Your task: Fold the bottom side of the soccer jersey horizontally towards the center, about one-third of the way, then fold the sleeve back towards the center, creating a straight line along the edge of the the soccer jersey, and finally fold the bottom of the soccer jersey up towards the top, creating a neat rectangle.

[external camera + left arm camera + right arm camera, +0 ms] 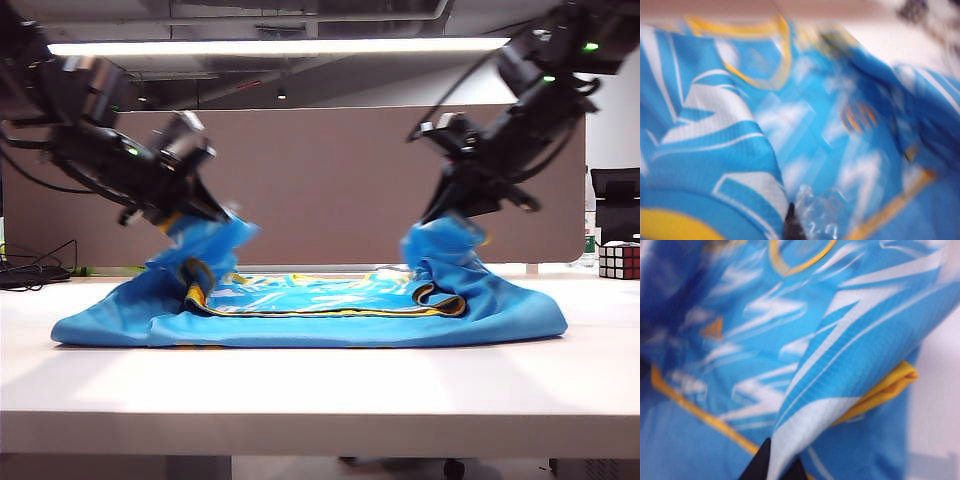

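The soccer jersey [310, 310] lies spread across the white tabletop [320, 390]. At left of centre the left gripper [200, 215] pinches a raised bunch of blue cloth; at right the right gripper [445, 215] lifts another. A puzzle cube [619, 260] sits at far right.

No text, number or brand can be read in any view. The jersey [320, 300] shows white streaks and a small orange crest [859, 117], too blurred in the wrist views to make out any letters. The left tool [190, 215] and right tool [450, 215] carry no legible marking.
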